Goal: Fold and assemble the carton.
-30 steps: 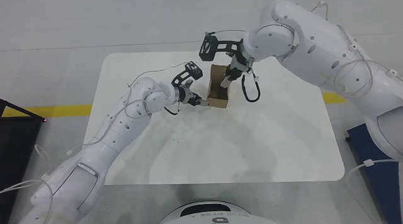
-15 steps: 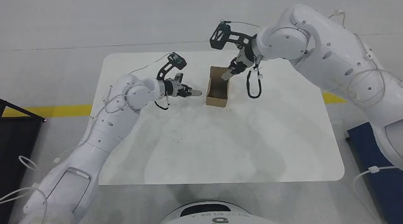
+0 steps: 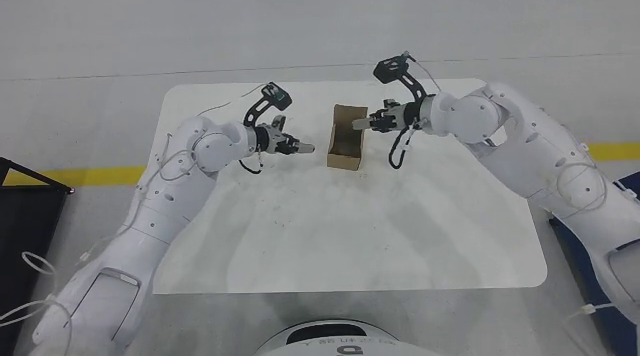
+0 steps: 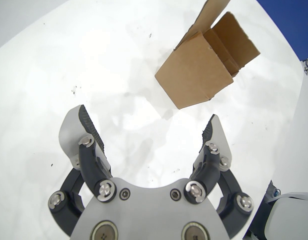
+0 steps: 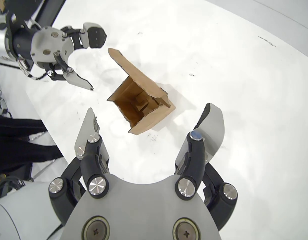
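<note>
Carton: a small brown cardboard carton (image 3: 347, 138) stands upright on its base with the mouth open to the ceiling. It sits between the two claws and neither one touches it.
Flap: one tall brown flap (image 5: 134, 76) rises straight up from the rim, not yet folded. The inner bottom panels look tucked in.
Right claw: the right claw (image 3: 372, 124) is spread wide and holds nothing. The carton lies straight ahead of it, just beyond its fingertips (image 5: 210, 109).
Left claw: the left claw (image 3: 303, 146) is also spread wide and empty. A plain side wall of the carton (image 4: 196, 76) faces it across a gap of bare counter.
Key relation: the claws face each other across the carton's shorter width, and its longer side runs crosswise to both. The right claw looks the nearer of the two.
Next move, as I judge it: the upright flap needs pressing down over the mouth while the other claw steadies a wall. A light carton like this could slide or tip.
Counter: a white rounded counter (image 3: 450, 236), scuffed with small dark marks.
</note>
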Action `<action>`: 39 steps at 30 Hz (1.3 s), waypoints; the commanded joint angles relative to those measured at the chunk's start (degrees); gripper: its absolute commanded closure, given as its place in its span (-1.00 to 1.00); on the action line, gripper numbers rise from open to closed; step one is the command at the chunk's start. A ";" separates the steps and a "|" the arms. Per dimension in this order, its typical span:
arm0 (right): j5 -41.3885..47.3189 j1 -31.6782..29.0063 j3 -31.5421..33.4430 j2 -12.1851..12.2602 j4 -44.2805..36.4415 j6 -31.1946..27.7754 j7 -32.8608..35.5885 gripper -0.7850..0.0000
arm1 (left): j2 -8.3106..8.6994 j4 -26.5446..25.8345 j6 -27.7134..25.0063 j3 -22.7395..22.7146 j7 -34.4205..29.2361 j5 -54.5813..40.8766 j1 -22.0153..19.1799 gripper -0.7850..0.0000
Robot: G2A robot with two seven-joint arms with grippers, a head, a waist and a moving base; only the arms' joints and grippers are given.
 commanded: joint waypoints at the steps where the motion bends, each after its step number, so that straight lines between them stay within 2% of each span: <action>1: 0.20 -0.48 0.48 0.21 -0.41 0.33 -0.30 -1.00 | -0.29 1.37 -0.67 0.89 0.06 0.03 -0.78 -1.00; 9: 0.20 -0.48 0.48 0.21 -0.41 0.33 -0.30 -1.00 | -2.10 7.45 -2.72 5.55 1.11 1.92 -5.23 -1.00; 11: 4.11 -3.03 1.89 0.45 0.90 -0.05 -2.90 -0.98 | -2.49 8.87 -3.00 6.28 2.48 2.76 -6.15 -1.00; 13: 5.85 -5.64 3.06 1.12 2.11 1.50 -2.06 -0.80 | -2.77 10.39 -3.06 6.72 3.79 3.51 -6.82 -1.00; 15: 8.18 -8.30 4.35 1.80 2.21 2.25 -0.99 -0.81 | -3.05 11.76 -3.38 7.23 4.51 3.81 -7.22 -1.00; 18: 8.39 -10.75 5.54 2.44 1.05 3.30 0.10 -0.71 | -3.56 13.20 -3.66 8.07 5.34 3.81 -7.76 -1.00; 21: 9.15 -12.15 6.59 2.50 -0.36 3.57 -0.95 -0.50 | -4.23 14.54 -3.85 9.16 5.91 3.59 -8.38 -1.00; 25: 9.73 -13.20 7.16 2.03 0.31 4.04 -3.06 -0.19 | -5.26 16.50 -4.89 10.57 6.56 2.53 -9.40 -1.00; 27: 10.01 -13.28 7.32 1.69 1.41 4.45 -3.58 -0.20 | -5.70 17.47 -5.24 11.16 6.84 2.32 -9.95 -1.00; 28: 10.29 -13.35 7.46 1.53 1.80 4.56 -3.85 -0.04 | -5.90 17.95 -5.35 11.40 6.99 2.25 -10.20 -1.00; 29: 10.58 -13.44 7.57 1.37 2.10 4.50 -3.99 0.00 | -6.09 18.40 -5.43 11.61 7.17 2.22 -10.42 -1.00; 39: 12.26 -11.52 6.44 -1.34 5.73 2.22 -3.13 0.04 | -7.31 21.82 -6.58 12.83 7.85 1.17 -10.97 -1.00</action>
